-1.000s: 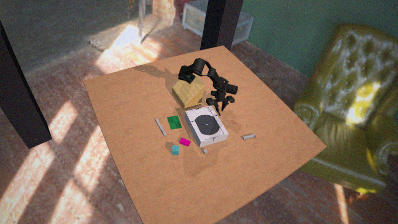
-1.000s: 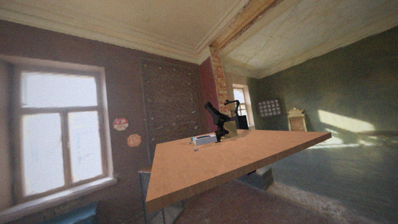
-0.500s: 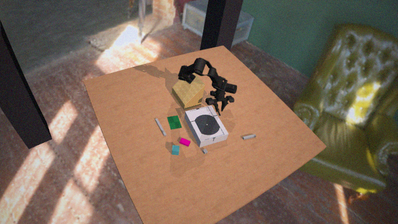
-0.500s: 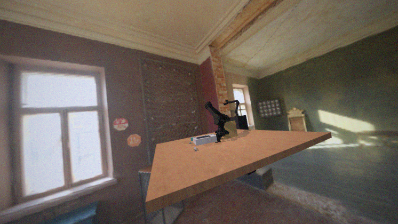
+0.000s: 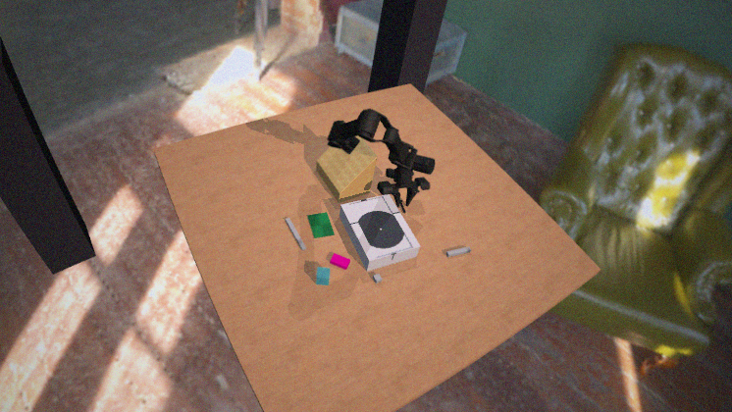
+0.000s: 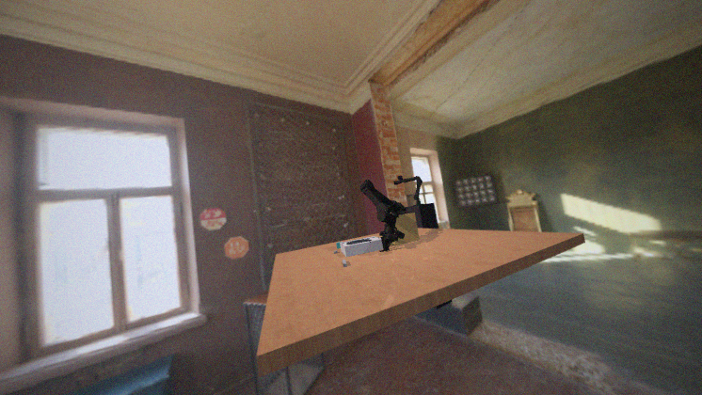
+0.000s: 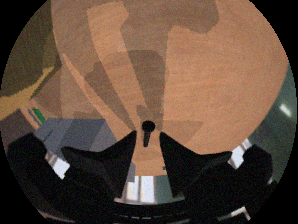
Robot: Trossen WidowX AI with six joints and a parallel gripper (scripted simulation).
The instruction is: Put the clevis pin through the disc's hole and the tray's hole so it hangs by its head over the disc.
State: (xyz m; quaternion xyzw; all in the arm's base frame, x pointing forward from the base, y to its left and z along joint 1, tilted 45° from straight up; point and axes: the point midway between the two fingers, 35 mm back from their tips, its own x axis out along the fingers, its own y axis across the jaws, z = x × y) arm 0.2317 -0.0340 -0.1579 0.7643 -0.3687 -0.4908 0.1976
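And here's the pin [image 7: 148,126], dark and slim, just beside the tray and right ahead of the gripper [image 5: 405,205] [image 6: 385,249] [image 7: 148,133] in the wrist view. Its round head shows farthest from the palm, with the narrow shank running back toward the hand, nearly straight down the middle line between the two fingertips. That's the relation it all turns on: the long axis runs with the fingers, not across them, so a straight squeeze ought to catch it by the shank. Standing on its head or leaning? The wrist view can't settle that, and the top view is too small to help.

The fingers are partly open, with a gap on both sides of the pin and nothing in their hold. One arm here, so no question of which is nearer.

Out from the pin, the tray [image 5: 392,258] [image 6: 360,250] [image 7: 75,135] sits to the left in the wrist view, the disc [image 5: 369,232] [image 6: 362,241] flat inside with its hole still unfilled. Next, I'd say: centre, close gently, lift clear of that tray wall. A sideways nudge could topple the pin.
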